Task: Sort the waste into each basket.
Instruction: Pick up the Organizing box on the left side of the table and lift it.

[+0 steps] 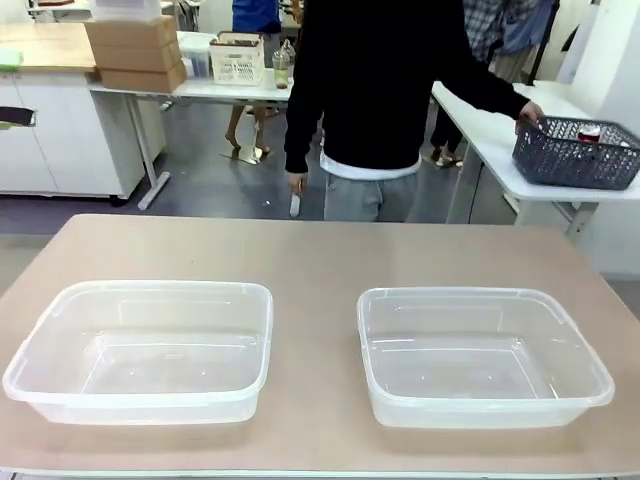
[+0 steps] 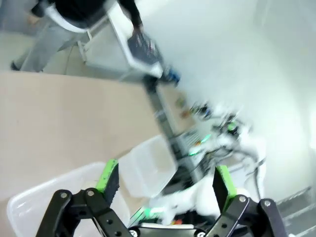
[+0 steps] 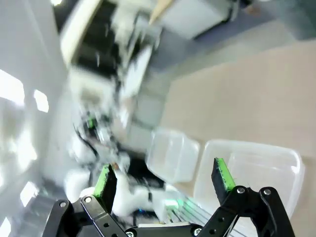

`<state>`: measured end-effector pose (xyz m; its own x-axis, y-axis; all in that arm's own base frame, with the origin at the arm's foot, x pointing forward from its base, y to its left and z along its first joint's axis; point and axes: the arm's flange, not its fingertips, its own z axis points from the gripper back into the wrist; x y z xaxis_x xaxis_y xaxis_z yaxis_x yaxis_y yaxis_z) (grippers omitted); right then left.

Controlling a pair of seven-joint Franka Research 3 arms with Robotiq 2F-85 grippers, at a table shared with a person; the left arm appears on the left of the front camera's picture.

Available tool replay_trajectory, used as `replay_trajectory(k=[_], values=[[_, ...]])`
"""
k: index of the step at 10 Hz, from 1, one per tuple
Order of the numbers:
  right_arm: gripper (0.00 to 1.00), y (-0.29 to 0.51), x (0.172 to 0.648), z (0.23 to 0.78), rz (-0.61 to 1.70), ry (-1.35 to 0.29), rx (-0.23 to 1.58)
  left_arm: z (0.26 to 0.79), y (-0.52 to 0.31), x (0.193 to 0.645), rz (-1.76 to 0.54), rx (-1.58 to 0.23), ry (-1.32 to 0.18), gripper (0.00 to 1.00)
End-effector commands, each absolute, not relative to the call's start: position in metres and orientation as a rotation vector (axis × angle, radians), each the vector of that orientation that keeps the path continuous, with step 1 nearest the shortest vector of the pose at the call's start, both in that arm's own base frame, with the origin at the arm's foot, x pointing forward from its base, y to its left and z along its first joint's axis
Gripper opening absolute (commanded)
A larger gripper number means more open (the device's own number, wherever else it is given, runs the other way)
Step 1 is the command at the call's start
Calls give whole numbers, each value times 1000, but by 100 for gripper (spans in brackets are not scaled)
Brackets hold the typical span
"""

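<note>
Two clear tubs are sitting empty on the tan table: the left tub at about 8 o'clock in the front view and the right tub at about 4 o'clock, well apart. The person is standing at 12 o'clock, one hand resting on the rim of the dark lattice basket at 2 o'clock on a side table, where a red piece of waste is lying inside. The left gripper is hanging with its fingers spread wide, holding nothing, and the right gripper is likewise gaping and empty; both wrist views are blurring.
</note>
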<state>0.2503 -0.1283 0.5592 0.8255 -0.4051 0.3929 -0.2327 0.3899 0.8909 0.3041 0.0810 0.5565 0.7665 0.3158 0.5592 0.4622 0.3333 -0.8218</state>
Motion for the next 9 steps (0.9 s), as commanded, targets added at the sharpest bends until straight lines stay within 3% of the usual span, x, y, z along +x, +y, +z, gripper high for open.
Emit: replay_trajectory(k=[1,9], values=[[100,-100,246,574,55,-633,1142,575,44,296,-245,-1138,-721,100],[100,-100,246,574,55,-633,1142,575,44,296,-245,-1138,-721,100]])
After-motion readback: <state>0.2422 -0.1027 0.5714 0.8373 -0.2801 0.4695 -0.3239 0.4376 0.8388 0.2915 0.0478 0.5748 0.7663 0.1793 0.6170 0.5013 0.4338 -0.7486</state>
